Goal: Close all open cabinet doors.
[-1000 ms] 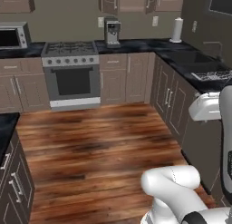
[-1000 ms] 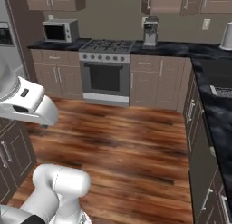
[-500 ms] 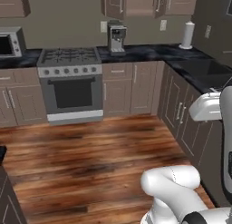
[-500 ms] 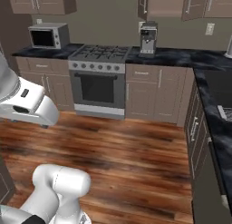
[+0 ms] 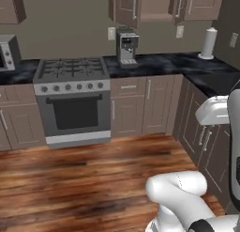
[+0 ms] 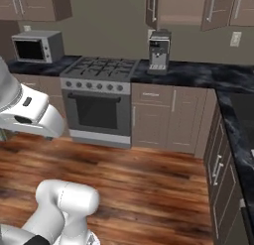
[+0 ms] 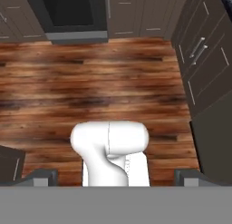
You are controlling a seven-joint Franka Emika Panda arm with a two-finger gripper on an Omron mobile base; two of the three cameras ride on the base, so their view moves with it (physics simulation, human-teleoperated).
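cabinet doors (image 5: pixel 125 5): matt taupe wood, brushed-metal handles
worktop (image 5: pixel 187 64): glossy dark stone
floor (image 5: pixel 70 184): polished wood planks

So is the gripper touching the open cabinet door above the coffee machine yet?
Apart. The hand view shows the gripper pointed down over the wood floor; the left base view shows the open cabinet door high on the wall.

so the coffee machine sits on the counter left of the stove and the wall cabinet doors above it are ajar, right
Not quite. The coffee machine stands on the counter to the right of the stove, not the left, as the left base view shows. The cabinet doors above it do hang ajar.
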